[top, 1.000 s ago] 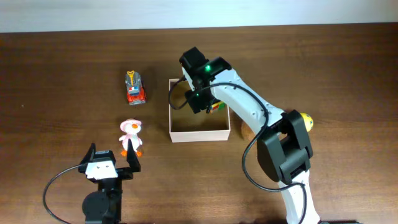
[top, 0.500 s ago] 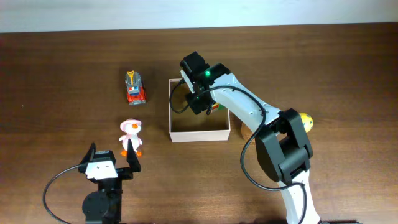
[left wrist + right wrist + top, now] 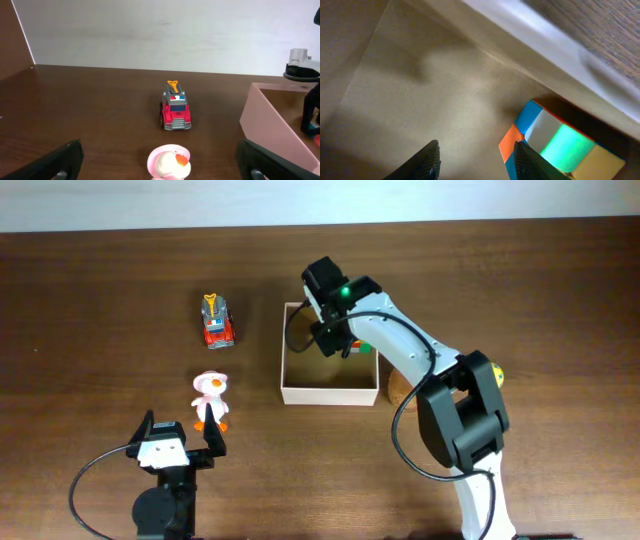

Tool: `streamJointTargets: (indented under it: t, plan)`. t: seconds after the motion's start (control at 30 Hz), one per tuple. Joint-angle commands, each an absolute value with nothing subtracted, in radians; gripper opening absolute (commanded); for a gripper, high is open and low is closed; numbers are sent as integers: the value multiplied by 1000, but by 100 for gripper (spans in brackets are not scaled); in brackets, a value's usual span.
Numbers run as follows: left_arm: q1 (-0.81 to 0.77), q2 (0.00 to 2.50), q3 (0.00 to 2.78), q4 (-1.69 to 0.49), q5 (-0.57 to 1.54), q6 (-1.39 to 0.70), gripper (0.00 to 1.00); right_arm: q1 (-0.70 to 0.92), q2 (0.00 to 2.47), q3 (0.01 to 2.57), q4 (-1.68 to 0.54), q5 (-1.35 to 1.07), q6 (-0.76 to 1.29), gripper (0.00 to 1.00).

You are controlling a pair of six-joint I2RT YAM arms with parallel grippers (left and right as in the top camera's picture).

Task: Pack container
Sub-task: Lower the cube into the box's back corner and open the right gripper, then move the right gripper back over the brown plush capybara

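The container (image 3: pixel 330 395), a shallow white-walled box with a tan floor (image 3: pixel 435 90), sits mid-table. My right gripper (image 3: pixel 335 345) reaches down inside it, its jaws open over bare floor (image 3: pixel 476 160). A multicoloured cube (image 3: pixel 555 140) lies in the far right corner of the box (image 3: pixel 358 348), touching the outer side of my right finger. A red fire truck (image 3: pixel 217 322) and a pink-and-white duck (image 3: pixel 210 398) stand on the table left of the box. My left gripper (image 3: pixel 178 435) rests wide open just on the near side of the duck (image 3: pixel 169 162), with the truck (image 3: pixel 175 110) farther ahead.
A yellow object (image 3: pixel 493 373) and a brown one (image 3: pixel 398 390) lie right of the container, partly hidden under the right arm. The container's pinkish wall (image 3: pixel 270 125) shows at the right of the left wrist view. A pale wall borders the table's far edge.
The container has slid a little to the right, along with my right gripper inside it. The left arm, the duck and the truck have not moved.
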State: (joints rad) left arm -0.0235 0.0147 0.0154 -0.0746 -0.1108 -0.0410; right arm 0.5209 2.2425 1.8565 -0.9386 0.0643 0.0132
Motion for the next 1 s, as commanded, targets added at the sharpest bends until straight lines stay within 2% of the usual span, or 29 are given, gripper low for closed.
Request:
streamJointTargets:
  t: [0.0,0.03,0.07,0.33,0.47,0.6,0.73,0.83,0.97]
  plan:
    - [-19,7,9,-72,-101,-22,99,523,2233,1856,-947,82,4,51]
    - [-19,7,9,-72,-101,-22,99,528,2233,1862,-952,74,4,57]
    - [-19,7,9,-72,-101,-22,99,532,2233,1870,-955,62,4,58]
    - [-19,7,9,-72,-101,-22,99,556,2226,2076,-1085,27,9,59]
    - [-19,7,9,-72,-101,-22,99,545,2226,2249,-1220,75,113,59]
    - [-19,7,9,-72,-101,-22,99,496,2226,2406,-1392,95,245,66]
    - [-19,7,9,-72,-101,-22,99,432,2222,2501,-1517,122,260,87]
    - [-19,7,9,-72,-101,-22,99,397,2208,2524,-1580,199,257,98]
    - [-19,7,9,-72,-101,-22,99,353,2181,2525,-1628,215,241,99]
